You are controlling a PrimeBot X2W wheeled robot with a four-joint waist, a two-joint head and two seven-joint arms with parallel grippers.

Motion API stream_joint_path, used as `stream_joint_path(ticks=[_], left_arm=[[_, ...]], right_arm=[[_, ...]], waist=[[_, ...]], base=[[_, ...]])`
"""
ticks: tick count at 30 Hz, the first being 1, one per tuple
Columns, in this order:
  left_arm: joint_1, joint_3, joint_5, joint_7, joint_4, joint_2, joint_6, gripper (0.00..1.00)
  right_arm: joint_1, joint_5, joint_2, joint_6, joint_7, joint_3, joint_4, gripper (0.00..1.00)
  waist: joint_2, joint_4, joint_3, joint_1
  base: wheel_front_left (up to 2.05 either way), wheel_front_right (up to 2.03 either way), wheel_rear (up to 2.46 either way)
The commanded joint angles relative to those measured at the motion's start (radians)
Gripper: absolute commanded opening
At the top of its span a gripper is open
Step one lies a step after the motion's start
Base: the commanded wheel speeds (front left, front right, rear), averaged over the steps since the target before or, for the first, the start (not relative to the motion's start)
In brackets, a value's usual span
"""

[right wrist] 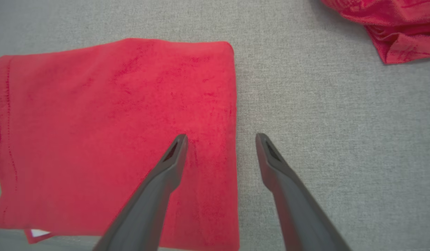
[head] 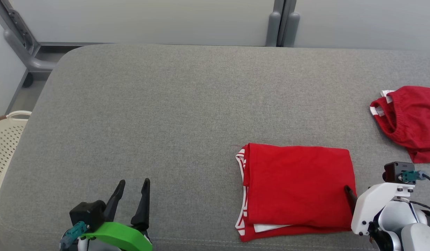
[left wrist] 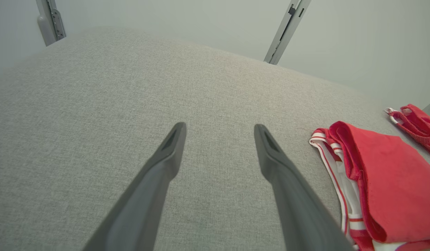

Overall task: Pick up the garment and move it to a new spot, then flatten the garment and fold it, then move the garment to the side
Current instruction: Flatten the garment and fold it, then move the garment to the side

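Grey padded surface (head: 166, 104) carries everything. The garment (head: 298, 184) lies on it right of centre, close to the front edge. It's folded into a flat red rectangle, with white-striped trim showing at its left and bottom edges. The fold looks done to me, so what's left is the move to the side.

A second red garment (head: 410, 122) sits crumpled at the far right, well apart, probably dumped out of the work zone. A pale basket (head: 5, 139) stands off the surface's left end.

Right jaws: wide, holding nothing, low over the garment's right edge. They straddle it, with one finger (right wrist: 166, 167) over red cloth and the other finger (right wrist: 284, 174) over bare grey. I read that as lined up to pinch that edge for the slide sideways.

Left jaws: wide, empty, over bare surface at the front left, garment well off to their right. Likely parked clear so they don't disturb the fold.
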Motion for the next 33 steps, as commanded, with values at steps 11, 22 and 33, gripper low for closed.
stream_joint_path(ticks=[11,22,33], left_arm=[[-0.028,-0.010,0.011,0.004,-0.004,0.019,-0.002,1.00],[-0.028,-0.016,0.011,0.013,-0.017,0.031,0.006,1.00],[-0.017,-0.021,0.003,0.011,-0.017,0.031,0.011,1.00]], right_arm=[[-0.049,0.002,0.003,0.000,-0.104,-0.024,0.156,1.00],[-0.092,0.010,0.005,0.000,-0.165,-0.030,0.280,0.82],[-0.125,-0.018,-0.007,0.000,-0.198,-0.031,0.327,0.00]], waist=[[0.0000,0.010,0.021,0.0000],[0.0000,0.032,0.035,0.0000],[0.0000,0.047,0.027,0.0000]], base=[[0.00,0.00,0.00],[0.00,0.00,0.00],[0.00,0.00,0.00]])
